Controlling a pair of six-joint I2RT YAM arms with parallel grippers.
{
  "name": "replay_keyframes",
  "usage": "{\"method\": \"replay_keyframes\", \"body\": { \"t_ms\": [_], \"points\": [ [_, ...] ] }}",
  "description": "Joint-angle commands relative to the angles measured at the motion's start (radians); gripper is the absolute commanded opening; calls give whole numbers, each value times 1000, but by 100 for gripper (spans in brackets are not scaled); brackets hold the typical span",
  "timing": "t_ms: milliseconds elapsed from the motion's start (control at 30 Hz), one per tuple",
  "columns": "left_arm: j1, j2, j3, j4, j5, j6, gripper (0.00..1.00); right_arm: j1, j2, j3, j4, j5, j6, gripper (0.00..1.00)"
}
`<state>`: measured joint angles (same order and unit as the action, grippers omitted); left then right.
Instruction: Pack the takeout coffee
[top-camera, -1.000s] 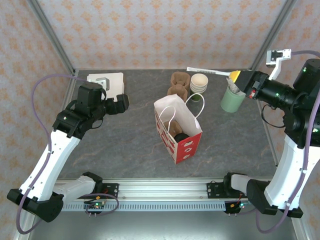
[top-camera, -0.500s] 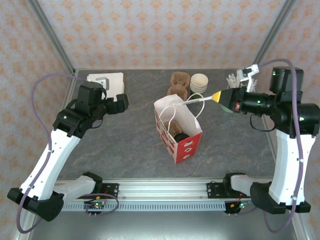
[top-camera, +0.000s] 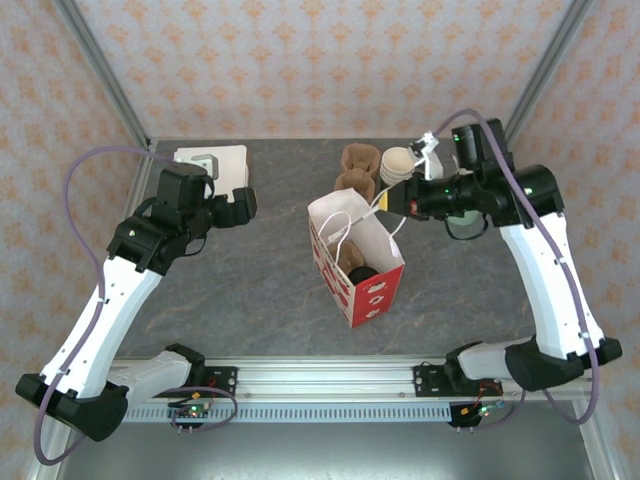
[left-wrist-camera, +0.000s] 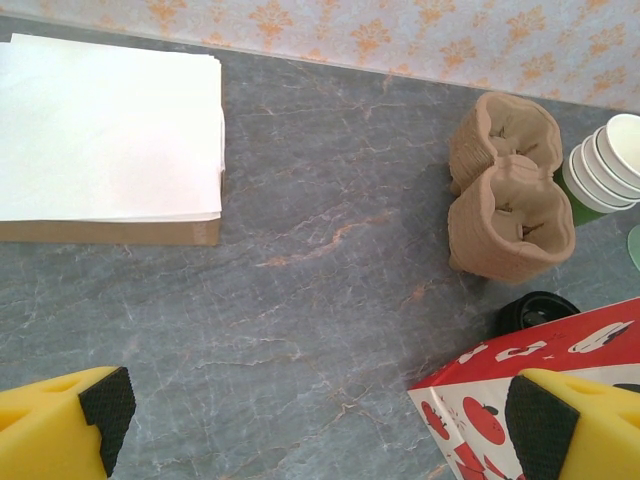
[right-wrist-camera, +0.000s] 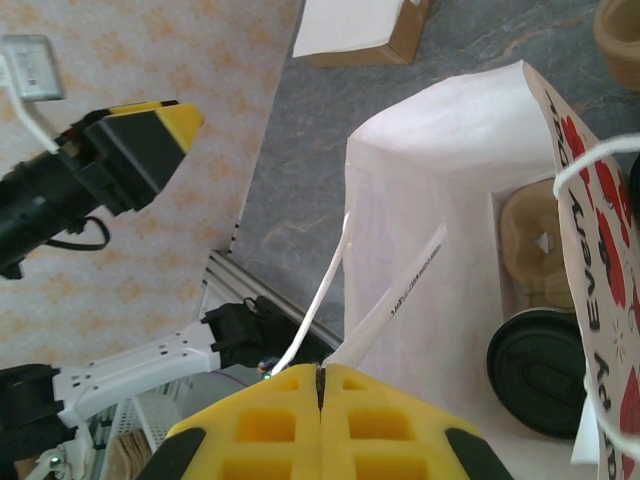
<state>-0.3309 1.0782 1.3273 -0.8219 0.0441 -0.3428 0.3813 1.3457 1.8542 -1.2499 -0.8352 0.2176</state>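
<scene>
At the near edge of the counter (top-camera: 250, 300), the two arm bases sit on a metal rail (top-camera: 320, 378). Just beyond the rail, about midway across, a red-and-white paper bag (top-camera: 372, 290) stands upright with its mouth open and its string handles loose. The takeout coffee (right-wrist-camera: 540, 372) stands at the bottom of the bag with its round black lid up. It is right beside a brown pulp tray (right-wrist-camera: 540, 240) that is in the bag with it; whether the two touch I cannot tell.

The right end effector (right-wrist-camera: 320, 378) hangs over the bag's far right rim. Its yellow fingers are pressed together on a white wrapped stick (right-wrist-camera: 400, 295), which slants from the fingertips into the bag's mouth. Left of the bag and well apart from it, the left end effector (left-wrist-camera: 320, 430) hovers above bare counter. Its jaws are spread wide and there is nothing between the black pads (left-wrist-camera: 105, 405).

Farther back, a second black lid (left-wrist-camera: 535, 308) shows on the counter just behind the bag. Beyond it sits a brown two-pocket cup carrier (left-wrist-camera: 505, 190). Just to the carrier's right is a stack of lidless cups (left-wrist-camera: 610, 160) with cream insides. Near the far left corner, a stack of white paper (left-wrist-camera: 110, 130) lies on a flat brown box close to the wall.
</scene>
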Motion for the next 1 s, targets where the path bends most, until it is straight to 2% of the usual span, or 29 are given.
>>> {"method": "replay_keyframes", "body": {
  "t_ms": [0,267,367,400,600,767,967],
  "points": [
    [12,6,18,-19,-21,-5,98,51,68,20,44,98,3,0],
    [12,8,15,-19,-20,-4,98,152,243,106,-7,195,-30,8],
    [12,9,16,-20,-16,-7,98,156,280,119,2,205,-22,15],
    [12,11,18,-20,-15,-7,98,156,289,127,6,211,-22,21],
    [12,19,38,-35,-16,-10,99,157,292,182,38,269,-20,34],
    [16,38,66,-58,-20,-14,99,155,291,261,27,343,-37,37],
    [67,84,110,-95,6,-15,100,154,190,268,68,546,-53,40]
  ]
}}
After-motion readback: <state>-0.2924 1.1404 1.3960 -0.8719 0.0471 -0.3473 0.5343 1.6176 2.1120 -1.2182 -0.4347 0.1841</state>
